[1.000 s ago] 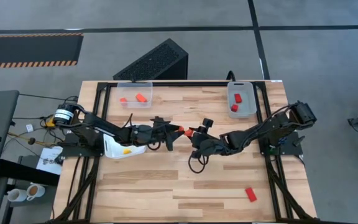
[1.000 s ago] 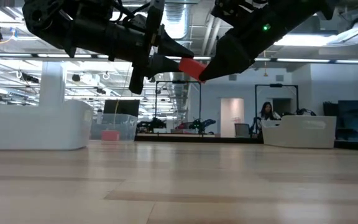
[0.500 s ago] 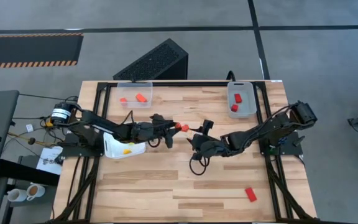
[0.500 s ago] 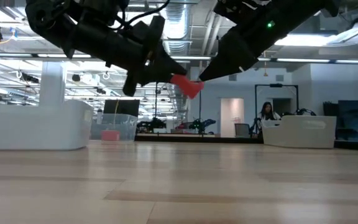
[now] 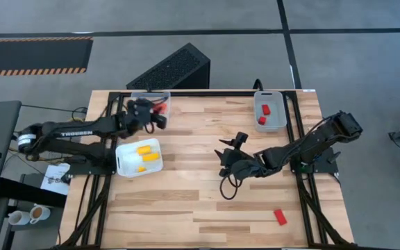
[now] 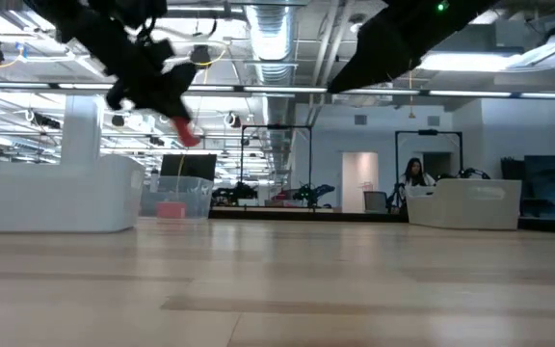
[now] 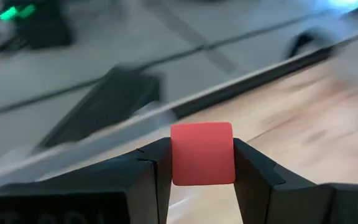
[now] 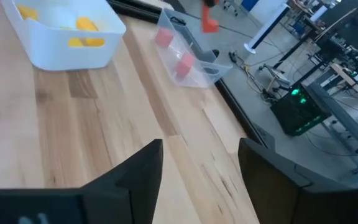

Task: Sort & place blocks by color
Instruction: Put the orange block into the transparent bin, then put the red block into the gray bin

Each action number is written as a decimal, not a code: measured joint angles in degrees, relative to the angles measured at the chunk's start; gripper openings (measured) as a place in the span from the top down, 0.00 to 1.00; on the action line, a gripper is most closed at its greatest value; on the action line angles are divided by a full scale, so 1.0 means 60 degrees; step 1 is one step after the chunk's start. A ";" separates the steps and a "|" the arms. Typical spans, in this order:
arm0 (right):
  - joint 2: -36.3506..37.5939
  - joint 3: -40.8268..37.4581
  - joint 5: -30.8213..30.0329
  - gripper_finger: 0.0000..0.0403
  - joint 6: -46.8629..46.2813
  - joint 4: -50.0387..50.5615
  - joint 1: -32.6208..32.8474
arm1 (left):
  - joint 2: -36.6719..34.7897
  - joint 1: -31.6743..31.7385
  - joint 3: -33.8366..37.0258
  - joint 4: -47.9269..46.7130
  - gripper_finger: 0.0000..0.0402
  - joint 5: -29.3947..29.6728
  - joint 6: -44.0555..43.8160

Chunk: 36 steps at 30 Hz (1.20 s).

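My left gripper (image 5: pixel 155 117) hangs over the clear bin at the far left (image 5: pixel 160 94), shut on a red-orange cube (image 7: pixel 202 154). In the low view the cube (image 6: pixel 187 133) is well above the table. My right gripper (image 5: pixel 228 161) hovers open above the table's middle, and its wrist view (image 8: pixel 197 171) shows nothing between the fingers. Yellow blocks (image 5: pixel 144 154) lie in the white tray (image 5: pixel 122 161). Red blocks (image 5: pixel 264 114) lie in the clear bin at the far right (image 5: pixel 278 123). One red block (image 5: pixel 280 217) rests flat on the table near the near right corner. My left gripper pinches the red-orange cube between its two fingers (image 7: pixel 157 171), one on each of two opposite side faces (image 7: pixel 178 155). The cube is lifted clear and sticks out beyond the fingertips.
A black keyboard-like box (image 5: pixel 172 69) lies on the floor beyond the far edge. The black table frame (image 5: pixel 207 93) runs along the far edge between the two bins. Bare wood spreads across the near half (image 5: pixel 186 208).
My left gripper has swung with the cube from the table's middle, close to my right gripper, toward the far left, and now stands over the far left clear bin. My right gripper has risen a little. With the left arm gone, the white tray is uncovered.
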<state>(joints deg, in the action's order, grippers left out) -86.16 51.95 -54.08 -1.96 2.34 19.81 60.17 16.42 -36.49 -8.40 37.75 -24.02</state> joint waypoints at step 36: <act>0.1659 -0.0005 0.0028 0.49 -0.1507 0.2595 0.0701 | 0.0293 0.2556 0.0011 -0.1006 0.43 -0.1600 0.0812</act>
<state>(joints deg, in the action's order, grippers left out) -76.21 51.92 -53.91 -11.00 17.91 24.02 61.93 31.75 -36.42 -14.44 28.16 -19.15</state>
